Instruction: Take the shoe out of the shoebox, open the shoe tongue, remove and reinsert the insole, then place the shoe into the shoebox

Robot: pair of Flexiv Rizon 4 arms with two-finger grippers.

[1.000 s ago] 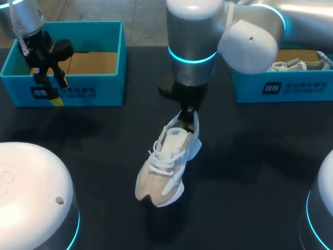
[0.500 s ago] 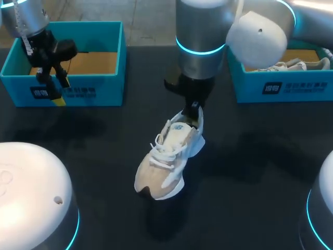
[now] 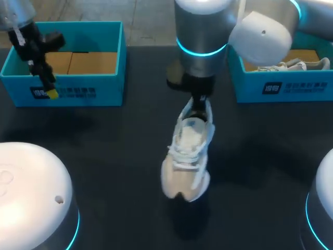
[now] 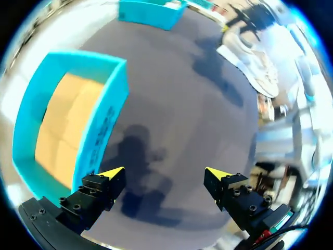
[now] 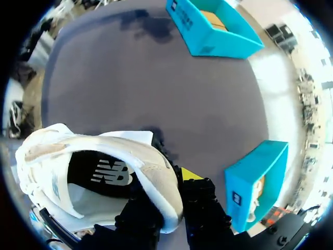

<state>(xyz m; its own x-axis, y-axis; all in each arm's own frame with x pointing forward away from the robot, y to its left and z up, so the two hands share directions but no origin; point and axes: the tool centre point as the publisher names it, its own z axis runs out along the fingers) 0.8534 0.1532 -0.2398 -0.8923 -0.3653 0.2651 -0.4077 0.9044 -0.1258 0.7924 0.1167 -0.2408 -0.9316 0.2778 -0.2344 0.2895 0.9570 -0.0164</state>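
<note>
Where the head view looks down on the dark bench (image 3: 104, 156), the right arm comes in from the right to the middle, and its right claw (image 3: 200, 104) is clamped on the heel of the pale shoe (image 3: 187, 156), whose toe points toward the near edge; I cannot tell whether the toe touches the bench. Open bench lies on both sides of the shoe. The left shoebox (image 3: 78, 94) sits at the far left edge, with the left claw (image 3: 49, 88) over its front wall. The right shoebox (image 3: 281, 86) at the far right holds a second shoe (image 3: 291, 65). In the left wrist view the left claw (image 4: 165, 174) is spread wide with nothing between its tips. The left shoebox (image 4: 106, 120) is just beside one finger, and the shoe (image 4: 255, 62) is well ahead. In the right wrist view the right claw (image 5: 174, 179) pinches the shoe (image 5: 57, 151) at its heel collar, the dark insole (image 5: 83, 164) showing inside. The right shoebox (image 5: 255, 179) is close beside it, and the left shoebox (image 5: 208, 34) is well apart across bare bench.
</note>
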